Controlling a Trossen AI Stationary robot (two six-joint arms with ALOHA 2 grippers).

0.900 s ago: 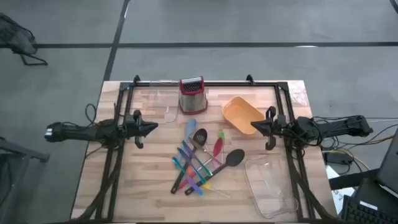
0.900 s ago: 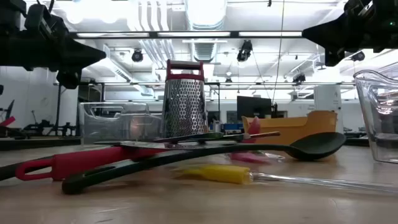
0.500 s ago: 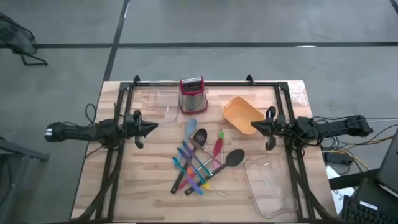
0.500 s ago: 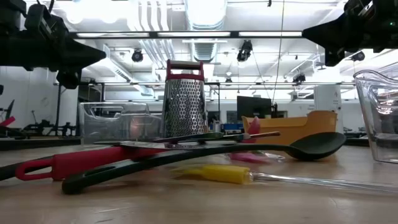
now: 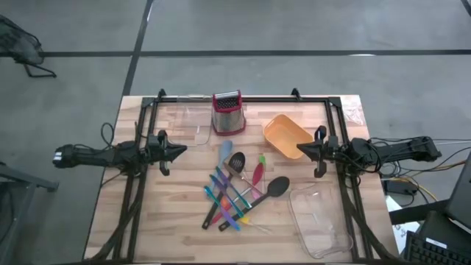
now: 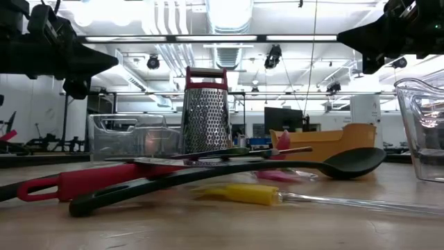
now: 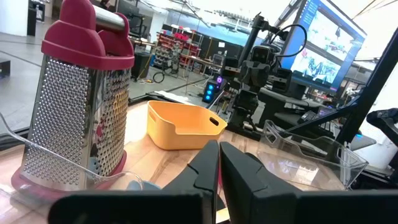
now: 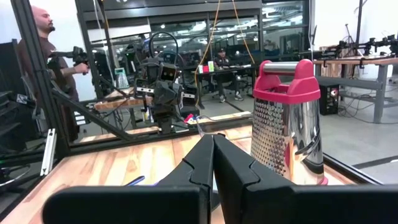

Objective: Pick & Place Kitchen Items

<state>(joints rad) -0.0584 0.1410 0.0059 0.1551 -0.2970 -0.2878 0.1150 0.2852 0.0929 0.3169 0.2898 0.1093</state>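
A heap of kitchen items (image 5: 239, 193) lies on the table's middle: slim blue, purple and green-handled utensils, a red-handled one (image 6: 104, 182), a black slotted spatula (image 5: 235, 162) and a long black spoon (image 5: 276, 187), which also shows in the low view (image 6: 350, 164), and a yellow piece (image 6: 239, 193). My left gripper (image 5: 184, 150) hovers shut at the table's left, pointing at the heap. My right gripper (image 5: 300, 150) hovers shut at the right, over the orange tray's edge. Both are empty, fingers together in the wrist views (image 7: 219, 163) (image 8: 212, 163).
A red-topped steel box grater (image 5: 227, 112) stands at the far middle. An orange tray (image 5: 287, 135) lies right of it. One clear bin (image 5: 318, 219) sits at the near right, another (image 5: 190, 124) at the far left. A person (image 8: 46, 56) stands beyond the table.
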